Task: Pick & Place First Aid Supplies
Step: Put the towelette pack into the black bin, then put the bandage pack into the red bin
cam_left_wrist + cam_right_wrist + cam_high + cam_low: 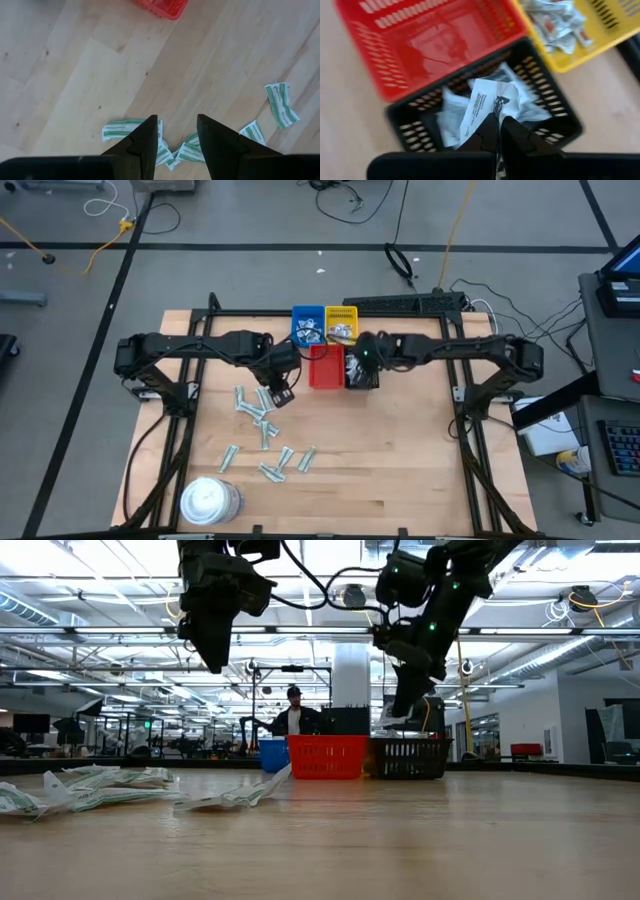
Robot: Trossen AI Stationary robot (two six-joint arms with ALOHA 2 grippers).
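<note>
Here the right gripper (499, 131) hangs above the black tray (560, 132), its fingers pinched tight on a white packet (482, 102) printed with dark marks, which droops and folds over the fingertips at the centre of the right wrist view. More white packets lie crumpled inside that tray. Beside it, toward the upper left of the same view, the red tray (400, 82) looks bare inside, and the yellow tray (572, 60) in the upper right holds a heap of small wrapped items. In the high view a blue tray (305, 313) sits next to the yellow one, at the upper middle of the frame.

The left gripper (177, 132) hovers over the tabletop (75, 75) with a narrow gap between its fingers and nothing in it. Pale green-striped strips (120, 129) lie flat just below it, with another (281, 102) at the right edge of the left wrist view; the high view shows the rest scattered across the lower-left middle of the frame. A white tub (208, 500) stands near the bottom left.

These packets look very light, thin and limp, so they should crease rather than resist. Lying flat on wood, one is probably best pinched at a raised edge or a curled corner; overlapping strips may lift together.
</note>
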